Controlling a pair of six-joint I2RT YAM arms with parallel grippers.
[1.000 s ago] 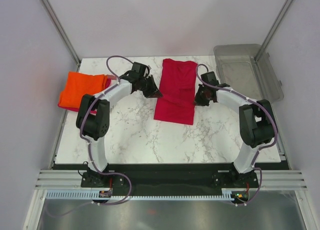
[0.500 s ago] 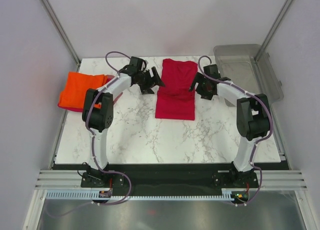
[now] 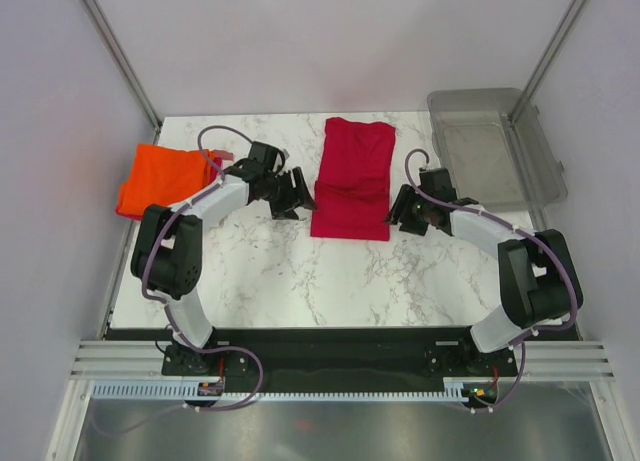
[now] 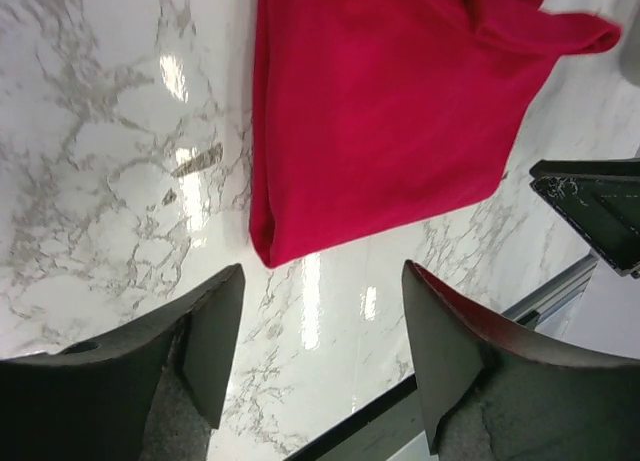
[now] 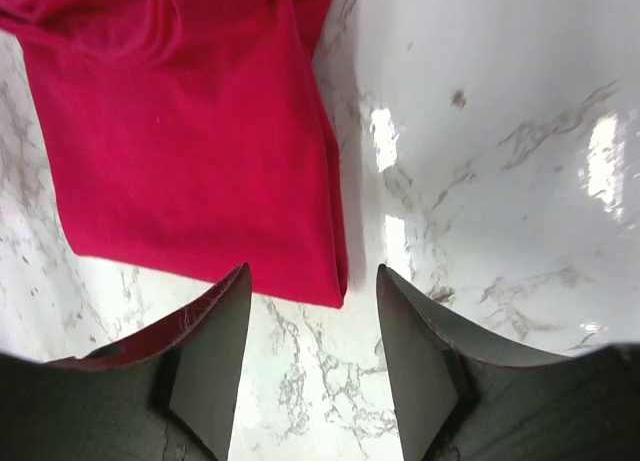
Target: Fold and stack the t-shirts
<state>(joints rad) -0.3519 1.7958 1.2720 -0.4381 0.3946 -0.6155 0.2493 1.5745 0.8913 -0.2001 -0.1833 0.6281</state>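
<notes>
we list: crimson t-shirt [image 3: 352, 181], folded narrow on the table [image 3: 290, 271]; left pincer [image 3: 298, 195] and right pincer [image 3: 398, 211], both wide and empty, flanking its near corners, likely to take them for a fold; orange t-shirt [image 3: 165, 179] well left of it.

Robot lab cell: aluminium framing [image 3: 340, 357], blank walls [image 3: 330, 41].

The crimson red t-shirt [image 3: 352, 181] lies flat at mid-table [image 3: 300, 271], folded into a long narrow strip; its near end is doubled back over itself, leaving a soft ridge across the middle; the bright orange t-shirt [image 3: 165, 177] lies folded at the table's left edge, well apart.
</notes>
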